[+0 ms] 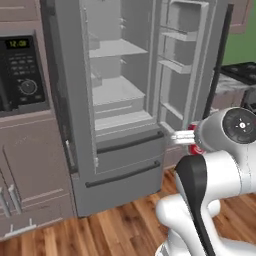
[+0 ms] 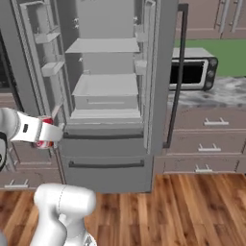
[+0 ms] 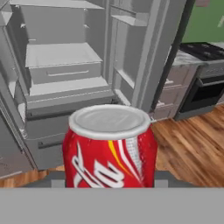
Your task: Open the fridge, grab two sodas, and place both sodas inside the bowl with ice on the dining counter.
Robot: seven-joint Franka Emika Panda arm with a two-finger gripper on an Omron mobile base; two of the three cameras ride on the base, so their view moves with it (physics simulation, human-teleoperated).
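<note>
With fridge (image 1: 120, 100) doors wide open, gripper (image 2: 48, 132) clamped on red soda (image 3: 109, 151), held out in front of fridge lower drawers. Fridge shelves look bare. Done, judging: opening, first grab. Left: carry to bowl, second soda.

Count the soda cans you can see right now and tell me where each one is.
1. A red soda can sits upright in the claw, out in front of the open fridge. Its visible shelves look bare; a second can may be hidden.
</note>
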